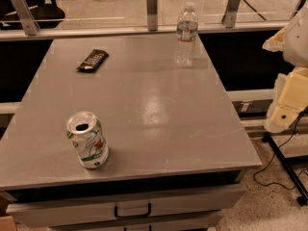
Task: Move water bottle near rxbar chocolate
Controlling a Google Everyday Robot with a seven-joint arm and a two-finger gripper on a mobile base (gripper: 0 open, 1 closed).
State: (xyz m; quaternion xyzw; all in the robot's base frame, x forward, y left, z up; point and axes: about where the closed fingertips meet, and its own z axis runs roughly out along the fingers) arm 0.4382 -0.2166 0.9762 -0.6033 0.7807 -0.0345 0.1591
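Observation:
The water bottle [186, 35], clear and ribbed with a white cap and a red-and-white label band, stands upright at the far right of the grey table [144, 105]. The rxbar chocolate [93, 60], a flat dark wrapper with pale lettering, lies at the far left, well apart from the bottle. My gripper [285, 107] shows as a cream-white part of the arm at the right edge of the view. It is off the table, lower and to the right of the bottle, and it holds nothing that I can see.
A white-green soda can [87, 140] with an open top stands near the table's front left. A railing with metal posts [152, 1] runs behind the table. A drawer handle [132, 211] is below the front edge. Cables and a stand leg [284, 162] lie on the floor at right.

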